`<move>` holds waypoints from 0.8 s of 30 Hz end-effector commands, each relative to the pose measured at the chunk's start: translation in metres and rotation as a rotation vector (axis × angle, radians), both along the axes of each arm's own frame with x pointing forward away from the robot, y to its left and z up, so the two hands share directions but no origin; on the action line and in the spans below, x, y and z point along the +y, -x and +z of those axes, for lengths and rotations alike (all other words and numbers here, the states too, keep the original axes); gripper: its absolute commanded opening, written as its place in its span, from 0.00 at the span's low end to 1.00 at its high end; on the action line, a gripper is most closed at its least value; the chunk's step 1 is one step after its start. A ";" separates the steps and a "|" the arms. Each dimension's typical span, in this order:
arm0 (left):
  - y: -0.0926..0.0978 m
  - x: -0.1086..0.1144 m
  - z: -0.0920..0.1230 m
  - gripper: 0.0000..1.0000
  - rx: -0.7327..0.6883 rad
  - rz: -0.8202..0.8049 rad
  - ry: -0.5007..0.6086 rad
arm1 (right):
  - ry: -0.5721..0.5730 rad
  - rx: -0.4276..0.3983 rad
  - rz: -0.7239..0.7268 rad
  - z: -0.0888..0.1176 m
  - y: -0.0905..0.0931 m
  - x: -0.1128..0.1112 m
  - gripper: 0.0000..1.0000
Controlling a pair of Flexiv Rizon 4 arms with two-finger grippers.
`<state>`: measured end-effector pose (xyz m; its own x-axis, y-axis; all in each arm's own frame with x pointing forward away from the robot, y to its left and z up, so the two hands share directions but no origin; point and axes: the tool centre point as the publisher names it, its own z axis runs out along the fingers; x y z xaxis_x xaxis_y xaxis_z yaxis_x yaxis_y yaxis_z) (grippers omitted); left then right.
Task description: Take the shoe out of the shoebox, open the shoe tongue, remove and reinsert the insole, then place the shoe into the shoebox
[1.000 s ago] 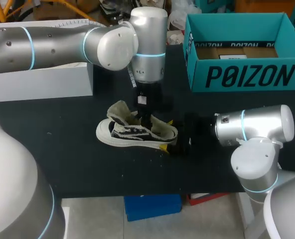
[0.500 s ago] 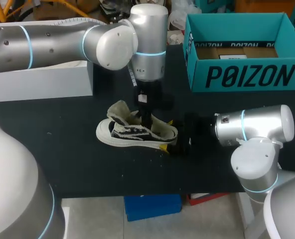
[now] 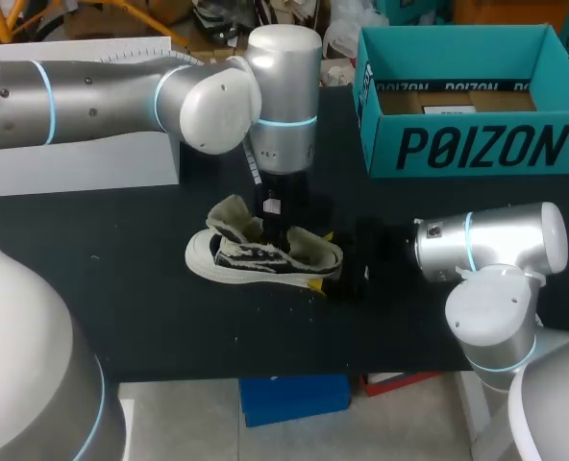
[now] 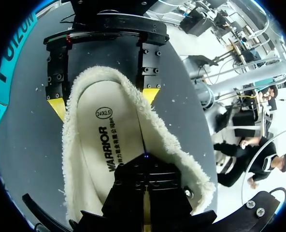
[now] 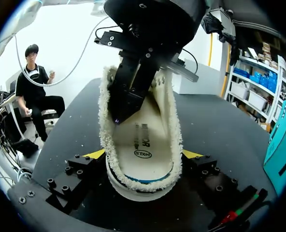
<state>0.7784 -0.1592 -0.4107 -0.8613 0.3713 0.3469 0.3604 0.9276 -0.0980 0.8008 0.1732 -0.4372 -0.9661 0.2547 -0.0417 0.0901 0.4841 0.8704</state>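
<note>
Cream fleece lines the low black-and-white canvas shoe [image 3: 251, 257], which lies on its white rubber sole near the middle of the black cloth-covered table [image 3: 121, 307]; its toe points to nine o'clock and its heel to three o'clock; a fuzzy cream tongue flap [image 3: 231, 212] stands folded up over the toe end. Inside lies the smooth off-white insole [image 4: 109, 140], long and rounded, ringed by the woolly pile.

From the left, the silver arm hangs over the shoe with its black left gripper [image 4: 145, 169] plunged into the opening; its two fingers are pressed together to a narrow wedge, the point resting on the insole by the fleece edge; whether anything thin is pinched between them I cannot tell.

At the heel, the right gripper [image 3: 321, 260] is clamped on the shoe; its yellow fingertips [image 5: 191, 153] press the rounded heel from both sides.

Off toward two o'clock stands the teal cardboard shoebox [image 3: 477, 149], rectangular and open-topped, well apart from the shoe.
</note>
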 end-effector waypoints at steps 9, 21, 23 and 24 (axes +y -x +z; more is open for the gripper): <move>0.006 0.000 -0.010 0.42 -0.047 -0.007 0.020 | 0.001 0.001 -0.003 -0.003 -0.001 0.000 0.00; 0.007 0.000 -0.029 0.38 -0.287 0.105 -0.120 | 0.001 0.001 -0.003 -0.003 -0.001 0.000 0.00; 0.005 0.004 -0.034 0.34 -0.309 0.126 -0.125 | 0.001 0.001 -0.003 -0.003 -0.001 0.000 0.00; 0.005 0.006 -0.036 0.31 -0.325 0.141 -0.130 | 0.001 0.001 -0.003 -0.003 -0.001 0.000 0.00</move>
